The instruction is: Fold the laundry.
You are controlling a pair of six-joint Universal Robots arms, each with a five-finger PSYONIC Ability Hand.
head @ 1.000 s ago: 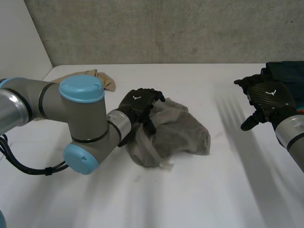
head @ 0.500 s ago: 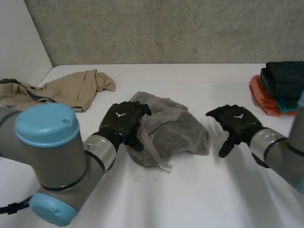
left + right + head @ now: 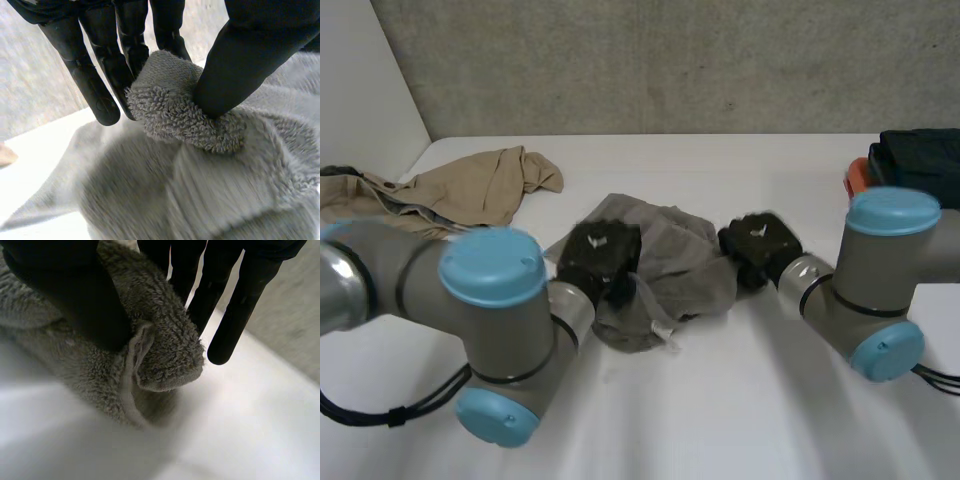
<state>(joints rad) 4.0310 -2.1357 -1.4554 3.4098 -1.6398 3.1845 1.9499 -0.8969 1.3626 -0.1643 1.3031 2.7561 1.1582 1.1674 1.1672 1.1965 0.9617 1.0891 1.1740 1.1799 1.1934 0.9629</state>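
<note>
Pinching on both sides now: the left hand (image 3: 603, 258) nips a thick fold of the grey towel (image 3: 675, 250) between thumb and fingers, and the right hand (image 3: 757, 245) clamps the towel's hemmed edge, thumb against fingers. The towel lies bunched on the table (image 3: 720, 400) between both sets of fingers, with a tan garment (image 3: 470, 185) well beyond the left fingertips.
</note>
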